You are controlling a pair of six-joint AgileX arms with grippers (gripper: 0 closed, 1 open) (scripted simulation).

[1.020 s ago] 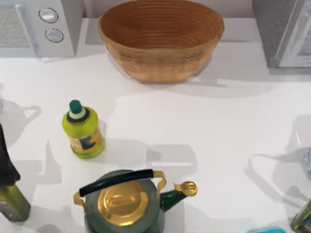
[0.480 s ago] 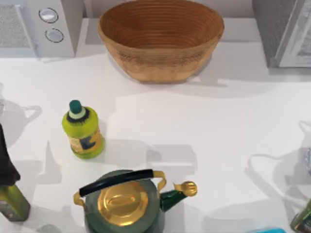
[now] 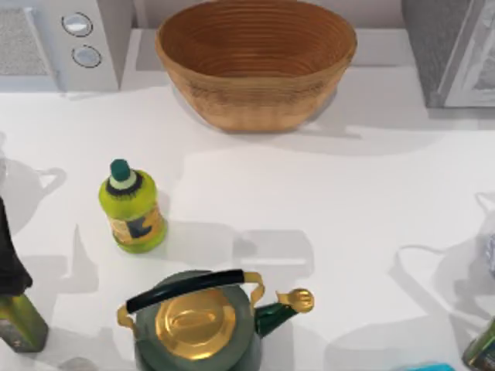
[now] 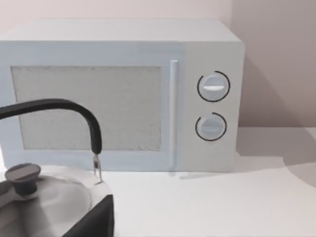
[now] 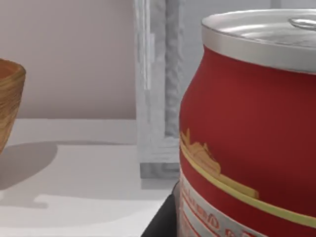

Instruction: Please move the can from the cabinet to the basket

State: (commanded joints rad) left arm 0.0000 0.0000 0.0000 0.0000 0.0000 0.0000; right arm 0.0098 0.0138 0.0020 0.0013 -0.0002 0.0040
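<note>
Can: small red cylindrical tin (image 5: 247, 133) with a shiny silver top and a yellowish band above a pale label. In the right wrist view it stands upright, very close to the camera, in front of the cabinet frame. From that view it cannot be told whether it rests on a surface or is held.
Basket: large round tan woven wicker bowl (image 3: 256, 62) with ribbed sides, at the far middle of the table; its inside holds nothing. Its edge (image 5: 9, 103) also shows in the right wrist view.
Cabinet: grey speckled box with a white-framed door (image 3: 452, 50), at the far right corner, right of the basket and apart from it. Its frame post (image 5: 157, 98) stands behind the can in the right wrist view.
Right gripper: a dark part lies at the foot of the can in the right wrist view; whether the fingers are spread or pinching the can cannot be told.
Left gripper: its state cannot be told.
Microwave: white box with two round knobs (image 3: 66, 42), far left corner; the left wrist view faces its door (image 4: 118, 94).
Bottle: yellow-green, dark green cap (image 3: 131, 207), upright, left of centre.
Kettle: dark green with a gold lid and black handle (image 3: 197, 321), near edge, just nearer than the bottle.
Table: white top (image 3: 340, 216).
</note>
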